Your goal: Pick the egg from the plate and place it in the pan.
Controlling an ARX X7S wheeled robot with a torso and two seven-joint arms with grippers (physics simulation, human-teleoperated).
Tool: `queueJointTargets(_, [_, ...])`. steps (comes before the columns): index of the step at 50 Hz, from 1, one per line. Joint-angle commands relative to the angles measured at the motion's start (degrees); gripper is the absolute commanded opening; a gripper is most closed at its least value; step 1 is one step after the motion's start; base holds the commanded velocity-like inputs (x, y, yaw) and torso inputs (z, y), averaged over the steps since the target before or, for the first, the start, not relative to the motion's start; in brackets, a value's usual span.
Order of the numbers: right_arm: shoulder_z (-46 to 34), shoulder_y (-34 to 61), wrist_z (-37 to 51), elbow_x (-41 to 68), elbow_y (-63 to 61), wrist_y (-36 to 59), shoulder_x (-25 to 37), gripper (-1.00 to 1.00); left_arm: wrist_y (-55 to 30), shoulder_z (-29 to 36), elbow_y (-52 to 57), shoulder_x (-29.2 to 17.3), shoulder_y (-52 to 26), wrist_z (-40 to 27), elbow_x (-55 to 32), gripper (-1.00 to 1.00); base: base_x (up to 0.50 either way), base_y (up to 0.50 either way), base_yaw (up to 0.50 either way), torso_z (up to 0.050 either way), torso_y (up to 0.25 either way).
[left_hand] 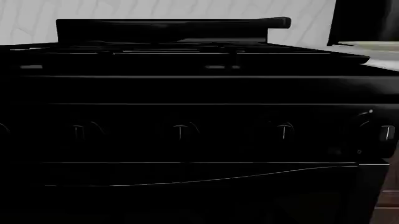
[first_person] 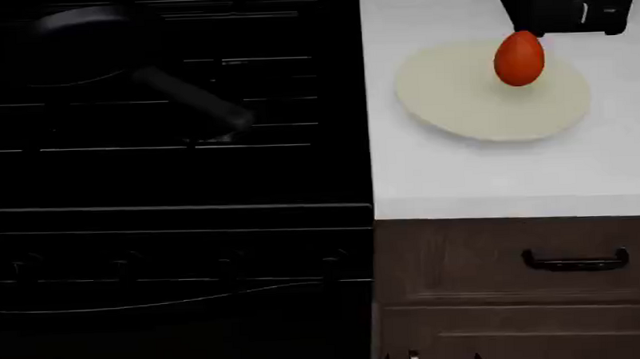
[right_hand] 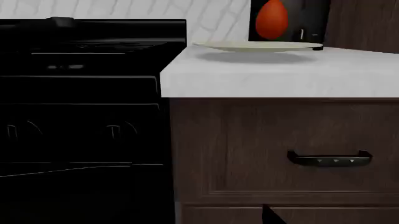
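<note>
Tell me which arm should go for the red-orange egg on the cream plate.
Right, probably. The red-orange egg stands on the cream round plate at the head view's right, and the right wrist camera faces it; the left wrist camera faces the black stove.

No readable text, labels or numbers anywhere (stove knob marks illegible)

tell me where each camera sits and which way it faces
Head view: high up, looking down on the stove, pan and counter with the egg on the plate; dark fingertips just show at the bottom edge.
Left wrist view: low, facing the stove front; no fingers show.
Right wrist view: low, facing the drawer under the counter; a dark fingertip shows at the bottom edge.
Head and right wrist views share egg, plate and drawer handle.
</note>
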Motion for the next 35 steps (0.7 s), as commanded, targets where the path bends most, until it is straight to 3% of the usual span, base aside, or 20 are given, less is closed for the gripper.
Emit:
queueJointTargets(1, [-1.8,0.2,1.8,0.0,0.8,-0.7,1.4,1.0,0.7,1.2,-0.9,-1.0,-0.2,-1.1,-1.0,1.0,0.0,0.0,0.0,0.0,0.0])
queueJointTargets(12, [-3.3,1.3,4.2,2.5,1.3,0.9,2.8,1.0,-0.1,3.4,-1.2,-2.6,-1.1,-3.1,-2.7,1.0,0.0,0.0,0.0,0.0,0.0])
queueJointTargets(13, [-17.2,12.0,6.9,2.7,17.2,-17.2,0.0,1.0,17.2,13.3,-17.2,0.0,-11.2,-2.7,-2.7,1.0,0.0,0.0,0.0,0.0,0.0])
queueJointTargets(14, [-14.9,3.4,12.9,8.4,8.6,-8.6,8.6,1.0,8.6,9.2,-8.6,-6.2,-2.6,-6.8,-4.0,1.0,0.0,0.0,0.0,0.0,0.0])
queueJointTargets(15, [-6.3,0.7,4.4,-0.2,2.1,0.0,0.7,1.0,0.0,2.2,-2.2,-0.8,-1.1,-0.3,1.8,1.0,0.0,0.0,0.0,0.0,0.0])
queueJointTargets(16, [-2.3,0.9,2.0,-2.1,2.2,0.6,0.9,1.0,-0.3,2.5,-2.4,-1.0,-1.1,-0.7,1.4,1.0,0.0,0.0,0.0,0.0,0.0])
queueJointTargets(25, [-4.5,1.4,3.2,-1.3,1.0,2.1,2.7,1.0,-4.1,4.6,-2.4,-2.4,-2.1,-2.9,0.7,1.0,0.0,0.0,0.0,0.0,0.0])
queueJointTargets(35, [-5.8,1.6,4.1,-0.5,0.6,2.3,3.7,1.0,-5.0,5.6,-1.8,-3.4,-2.5,-3.5,-1.1,1.0,0.0,0.0,0.0,0.05,0.03])
